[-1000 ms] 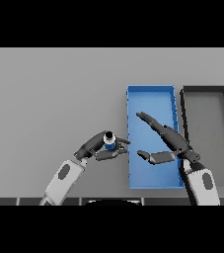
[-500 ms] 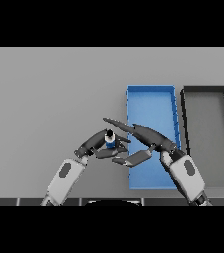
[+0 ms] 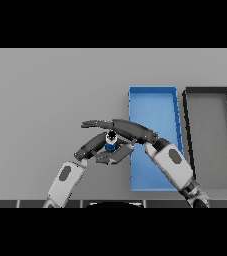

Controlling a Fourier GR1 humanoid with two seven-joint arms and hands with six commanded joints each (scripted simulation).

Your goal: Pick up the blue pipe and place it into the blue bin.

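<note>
So far nothing is binned: the blue pipe (image 3: 110, 143) is held up in my left hand just left of the blue bin (image 3: 152, 91), my right hand (image 3: 116, 125) arching over it with fingers extended.

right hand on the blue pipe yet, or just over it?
Cannot tell. In the head view the right hand reaches across the blue pipe and its fingers overlap it from above, so neither contact nor a gap shows plainly.

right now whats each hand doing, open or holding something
Left hand: holding the blue pipe.
Right hand: open, fingers straight above the pipe, holding nothing.
</note>
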